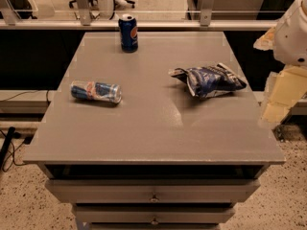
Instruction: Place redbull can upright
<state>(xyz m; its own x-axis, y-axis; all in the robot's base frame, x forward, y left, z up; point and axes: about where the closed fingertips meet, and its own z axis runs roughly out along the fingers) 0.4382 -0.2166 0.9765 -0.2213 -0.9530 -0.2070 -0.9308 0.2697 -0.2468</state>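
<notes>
The redbull can lies on its side on the left part of the grey table, its silver top pointing right. It is slim, with blue and silver panels and a red mark. My gripper hangs at the right edge of the view, beyond the table's right side, far from the can and holding nothing that I can see. The white arm rises above it.
A shorter dark-blue can with a round red-white-blue logo stands upright at the table's back edge. A crumpled blue-and-white chip bag lies at the right. Drawers are below the tabletop. A rail and chair legs stand behind.
</notes>
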